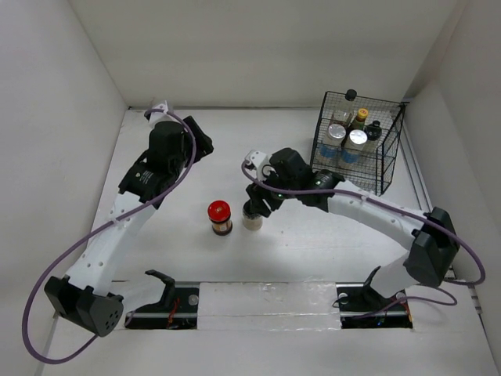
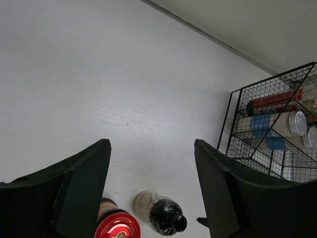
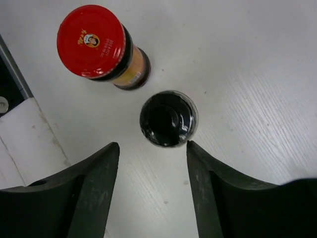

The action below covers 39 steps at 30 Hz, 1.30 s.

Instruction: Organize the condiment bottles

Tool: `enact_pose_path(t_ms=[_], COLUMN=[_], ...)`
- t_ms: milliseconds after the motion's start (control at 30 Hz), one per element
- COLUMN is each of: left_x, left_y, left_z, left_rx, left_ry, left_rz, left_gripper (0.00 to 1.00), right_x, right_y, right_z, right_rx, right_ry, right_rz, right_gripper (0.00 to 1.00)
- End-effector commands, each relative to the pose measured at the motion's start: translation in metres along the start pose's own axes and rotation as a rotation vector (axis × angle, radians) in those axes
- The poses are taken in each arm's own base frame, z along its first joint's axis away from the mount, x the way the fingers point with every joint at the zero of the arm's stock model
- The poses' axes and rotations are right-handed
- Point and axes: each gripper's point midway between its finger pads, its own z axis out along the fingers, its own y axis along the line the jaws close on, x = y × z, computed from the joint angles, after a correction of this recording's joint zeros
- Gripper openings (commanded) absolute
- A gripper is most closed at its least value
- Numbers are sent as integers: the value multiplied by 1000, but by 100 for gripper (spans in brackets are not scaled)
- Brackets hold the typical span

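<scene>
The red-lidded jar (image 1: 220, 217) and the cream black-capped bottle (image 1: 252, 220) stand upright side by side on the table. My right gripper (image 1: 257, 204) is open just above and beside the cream bottle. In the right wrist view the bottle's black cap (image 3: 168, 119) lies just beyond my open right gripper (image 3: 152, 145), with the red-lidded jar (image 3: 93, 42) further off. My left gripper (image 1: 204, 143) is open, empty and raised at the back left. In the left wrist view my open left gripper (image 2: 152, 144) frames both the jar (image 2: 117, 226) and the cream bottle (image 2: 159, 214). Two silver-topped shakers (image 1: 347, 137), two tall sauce bottles (image 1: 354, 110) and a black-capped jar (image 1: 374, 130) stand in the basket.
The black wire basket (image 1: 386, 174) stands at the back right near the wall and also shows in the left wrist view (image 2: 237, 124). White walls close in the table on three sides. The arm bases sit on a rail (image 1: 266, 301) at the near edge.
</scene>
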Motion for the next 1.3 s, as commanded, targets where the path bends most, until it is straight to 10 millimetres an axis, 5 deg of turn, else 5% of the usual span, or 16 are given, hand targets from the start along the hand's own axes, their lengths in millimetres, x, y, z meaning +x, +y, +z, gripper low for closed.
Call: enact_pose_path(t_ms=[0, 233, 400, 467, 567, 667, 733, 867, 1033, 1267], left_x=[-20, -21, -21, -21, -19, -18, -18, -17, -14, -18], left_y=[-8, -5, -2, -2, -1, -2, -3, -8, -12, -15], left_z=[-20, -26, -27, -27, -24, -25, -22, -17, -14, -12], left_rx=[38, 34, 27, 27, 21, 28, 29, 42, 57, 59], left_ry=[-62, -71, -77, -77, -70, -64, -65, -53, -41, -44], left_rz=[-14, -16, -16, -16, -13, -13, -4, -3, -3, -3], left_gripper=[63, 63, 63, 63, 63, 63, 63, 63, 63, 63], right_x=[-49, -37, -27, -29, -34, -65, -99, -130, -121, -94], right_y=[11, -1, -10, -9, -14, -23, -32, -73, -141, -197], right_z=[9, 45, 53, 53, 47, 7, -38, -119, -187, -220], right_rx=[-22, 28, 64, 64, 99, 163, 205, 335, 519, 614], right_ry=[-138, -100, -70, -81, -86, -168, -279, -418, -439, -437], right_rz=[-63, -36, -29, -22, -21, -9, -3, 45, 126, 209], right_gripper=[61, 51, 41, 23, 12, 7, 6, 6, 4, 2])
